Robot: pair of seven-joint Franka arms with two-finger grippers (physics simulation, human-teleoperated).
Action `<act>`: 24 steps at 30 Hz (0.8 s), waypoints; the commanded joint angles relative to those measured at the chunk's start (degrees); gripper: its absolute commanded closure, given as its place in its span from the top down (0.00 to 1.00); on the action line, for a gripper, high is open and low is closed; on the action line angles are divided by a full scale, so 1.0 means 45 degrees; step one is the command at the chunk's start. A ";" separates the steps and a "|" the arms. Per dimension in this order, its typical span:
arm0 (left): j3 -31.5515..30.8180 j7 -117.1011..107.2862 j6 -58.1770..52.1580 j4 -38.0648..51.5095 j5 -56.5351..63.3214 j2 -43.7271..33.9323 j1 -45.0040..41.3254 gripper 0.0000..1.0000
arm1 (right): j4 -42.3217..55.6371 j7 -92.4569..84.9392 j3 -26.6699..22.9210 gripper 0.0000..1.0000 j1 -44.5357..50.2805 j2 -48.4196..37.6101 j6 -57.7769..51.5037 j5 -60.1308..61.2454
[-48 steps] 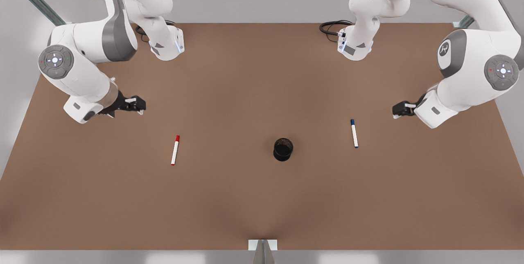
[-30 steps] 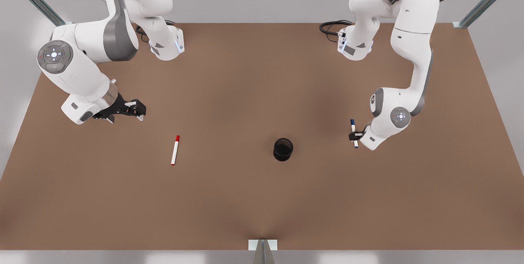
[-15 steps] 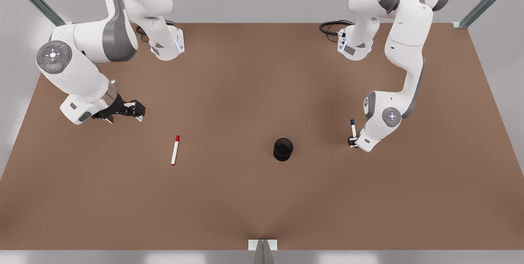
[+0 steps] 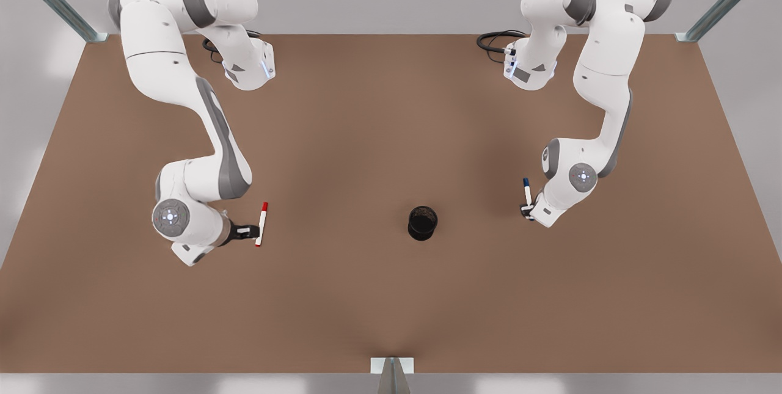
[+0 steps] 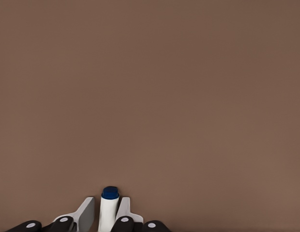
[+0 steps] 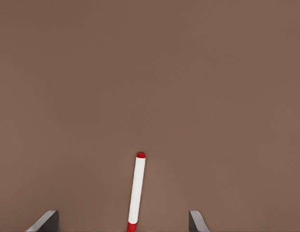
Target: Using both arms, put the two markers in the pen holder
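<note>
Left gripper [image 5: 105, 216] around blue marker [image 5: 109, 208]

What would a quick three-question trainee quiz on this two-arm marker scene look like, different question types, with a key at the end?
1. True or false: the blue-capped marker already stands in the pen holder.
2. Which gripper has the red-capped marker between widely spread fingers? A) left gripper B) right gripper
3. Fill in: the left gripper has its fingers close against the ____-capped marker.

Key:
1. False. It lies on the table, apart from the holder.
2. B, the right gripper.
3. Blue.
</note>
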 commanded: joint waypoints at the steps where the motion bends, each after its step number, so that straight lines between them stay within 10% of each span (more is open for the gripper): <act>1: 0.0001 -0.0041 0.0008 0.0005 0.0005 -0.0010 -0.0001 0.40 | -0.0290 0.1405 0.0066 1.00 0.0211 0.0298 0.2382 -0.0171; 15: -0.0019 -0.0432 -0.2429 0.1585 -0.0054 -0.0947 0.0019 0.21 | -0.2420 0.1699 0.0047 0.99 -0.0179 0.1430 0.5253 -0.0171; 20: -0.0956 -0.0353 -0.8076 0.5433 -0.2787 -0.2041 -0.0118 0.21 | -0.2420 0.1660 0.0047 0.69 -0.0277 0.1684 0.5272 -0.0386; 24: -0.1600 0.0383 -0.6501 0.6705 -0.4116 -0.1924 -0.1424 0.21 | -0.2420 0.1660 0.0027 0.45 -0.0218 0.1704 0.5233 -0.0386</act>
